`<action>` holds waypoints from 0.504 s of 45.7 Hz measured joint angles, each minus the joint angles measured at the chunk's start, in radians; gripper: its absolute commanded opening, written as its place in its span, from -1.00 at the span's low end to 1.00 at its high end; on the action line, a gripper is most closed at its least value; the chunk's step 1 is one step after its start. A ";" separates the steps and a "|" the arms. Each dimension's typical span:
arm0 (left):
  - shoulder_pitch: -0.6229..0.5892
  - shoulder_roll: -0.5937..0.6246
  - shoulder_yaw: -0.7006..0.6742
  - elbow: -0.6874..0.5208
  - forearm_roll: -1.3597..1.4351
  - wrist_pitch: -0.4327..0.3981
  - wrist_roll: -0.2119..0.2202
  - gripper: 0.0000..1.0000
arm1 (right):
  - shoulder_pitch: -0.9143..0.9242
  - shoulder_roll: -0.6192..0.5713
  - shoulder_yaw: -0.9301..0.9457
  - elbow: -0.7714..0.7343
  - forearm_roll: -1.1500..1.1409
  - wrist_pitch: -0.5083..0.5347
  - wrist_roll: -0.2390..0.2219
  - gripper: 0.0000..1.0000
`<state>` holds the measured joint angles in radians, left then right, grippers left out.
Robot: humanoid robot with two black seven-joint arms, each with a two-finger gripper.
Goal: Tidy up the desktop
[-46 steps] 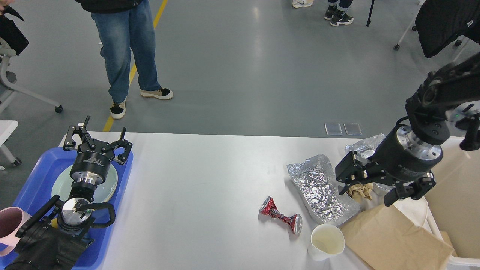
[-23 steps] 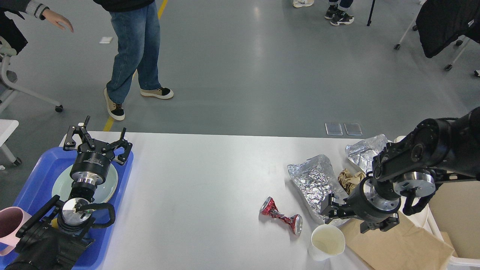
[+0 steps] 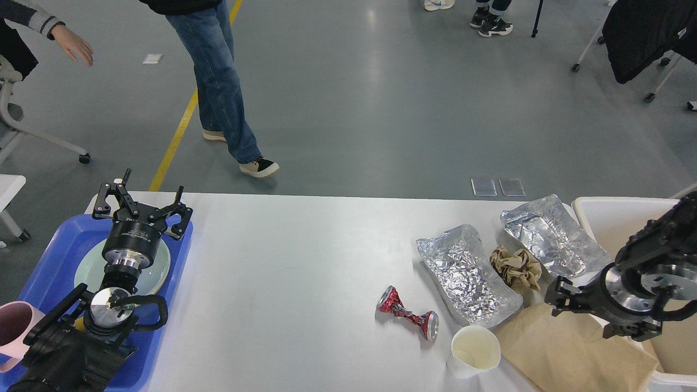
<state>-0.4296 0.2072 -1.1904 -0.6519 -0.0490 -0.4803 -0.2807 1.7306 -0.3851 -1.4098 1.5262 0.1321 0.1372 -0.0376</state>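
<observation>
On desktop [image 3: 283, 272]: crushed red can [image 3: 409, 313], lettering illegible

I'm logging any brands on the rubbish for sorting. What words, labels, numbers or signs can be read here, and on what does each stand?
No text here can be read.
Left gripper: small pale lettering on its black body, too small to read.
Crushed red can: its print is crumpled and illegible.
Paper cup, foil sheets and brown paper: no print visible.

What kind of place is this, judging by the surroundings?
Probably a lab or workshop hall: smooth grey floor with a yellow line, a wheeled chair, and people standing near the desktop.
</observation>
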 measured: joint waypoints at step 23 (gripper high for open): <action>0.000 0.000 0.000 0.000 0.000 0.000 0.000 0.93 | -0.223 -0.124 -0.046 -0.309 -0.652 -0.061 0.501 0.41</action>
<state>-0.4295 0.2073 -1.1904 -0.6519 -0.0492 -0.4803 -0.2807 1.5074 -0.5089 -1.4556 1.2175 -0.5195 0.0766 0.4636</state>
